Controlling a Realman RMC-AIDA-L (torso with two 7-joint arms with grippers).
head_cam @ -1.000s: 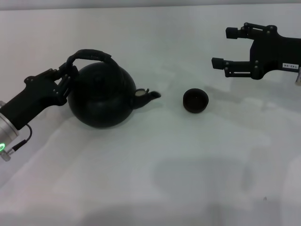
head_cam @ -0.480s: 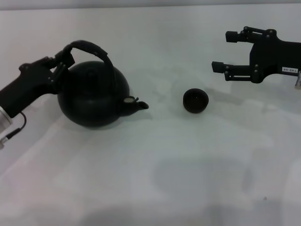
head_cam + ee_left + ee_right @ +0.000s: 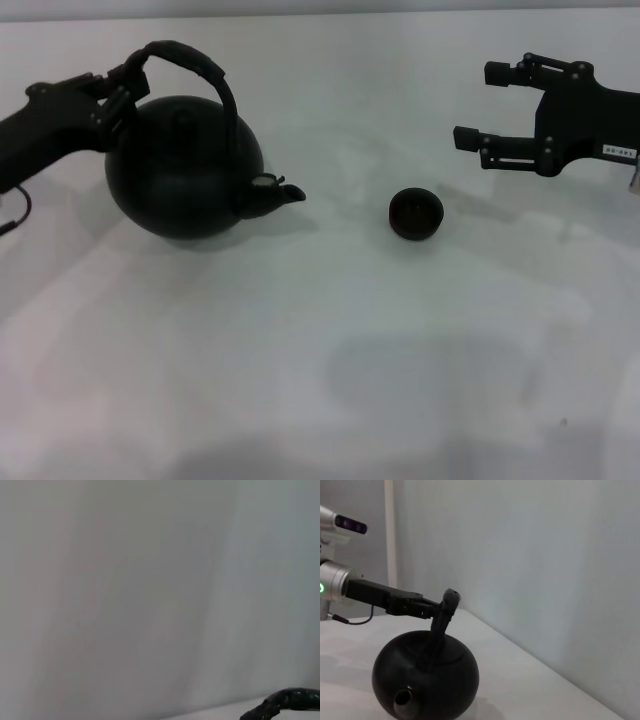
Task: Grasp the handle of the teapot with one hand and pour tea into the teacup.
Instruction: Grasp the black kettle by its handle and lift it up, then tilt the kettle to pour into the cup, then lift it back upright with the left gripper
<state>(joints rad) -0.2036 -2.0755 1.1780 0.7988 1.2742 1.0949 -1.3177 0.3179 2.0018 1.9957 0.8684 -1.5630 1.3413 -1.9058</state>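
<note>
Teapot (image 3: 183, 168) toward the table's (image 3: 330, 380) far left, spout facing the cup (image 3: 416, 214) at centre-right, left gripper (image 3: 118, 88) clamped on the handle (image 3: 190, 66) at its left end, right gripper (image 3: 478, 105) fingers spread, empty, hovering far right beyond the cup
</note>
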